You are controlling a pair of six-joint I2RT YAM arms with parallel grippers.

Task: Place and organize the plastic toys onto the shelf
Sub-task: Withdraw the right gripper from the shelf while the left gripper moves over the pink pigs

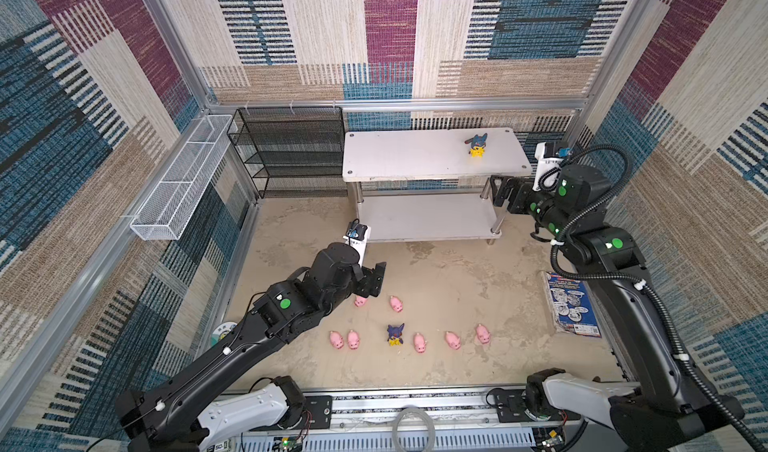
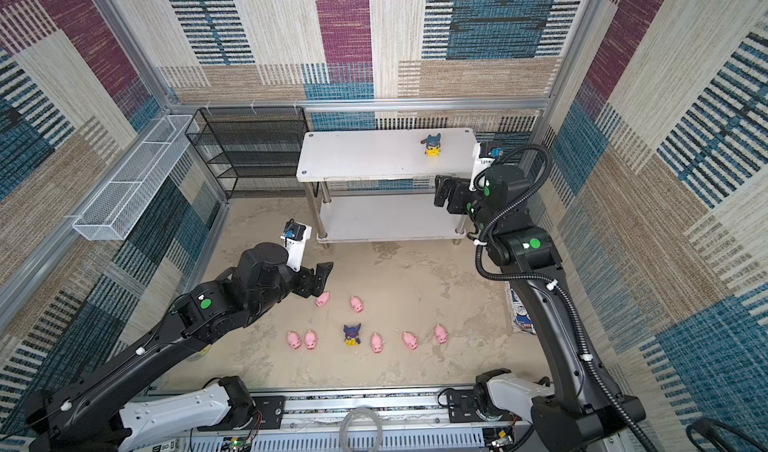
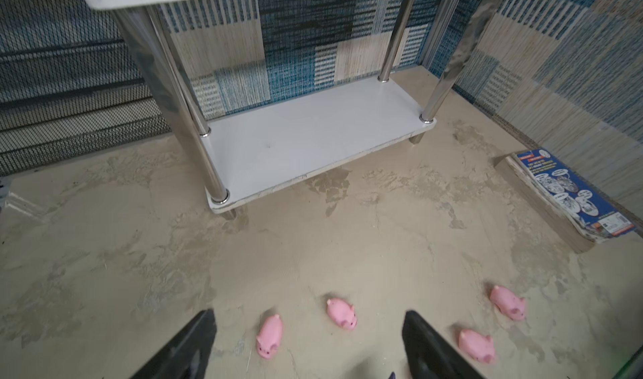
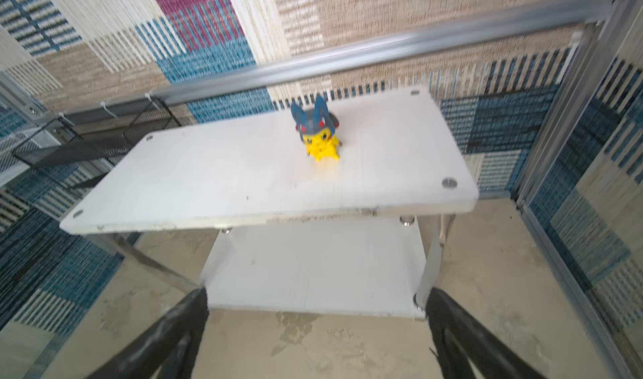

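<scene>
we count seven glossy pink pigs (image 1: 419, 342) and one yellow, blue-hooded figurine (image 1: 395, 334) on the tabletop (image 1: 436, 281) before the shelf (image 1: 415, 155), a second figurine (image 1: 476, 144) atop it; left claw (image 3: 309, 314) and right claw (image 4: 316, 290) gape wide, empty.

This is a robotics lab test cell, not a home. Bare aluminium frame beams (image 1: 457, 104) hold woven patchwork-pattern wall panels (image 1: 395, 34) around a mottled beige floor (image 1: 436, 271). 2 black jointed robot arms (image 1: 232, 346) rise from a slotted metal rail (image 1: 415, 402), with loose wires and a lit circuit board (image 1: 286, 442) exposed. Inside stands a white 2-tier shelf with chrome legs (image 1: 407, 151).
</scene>
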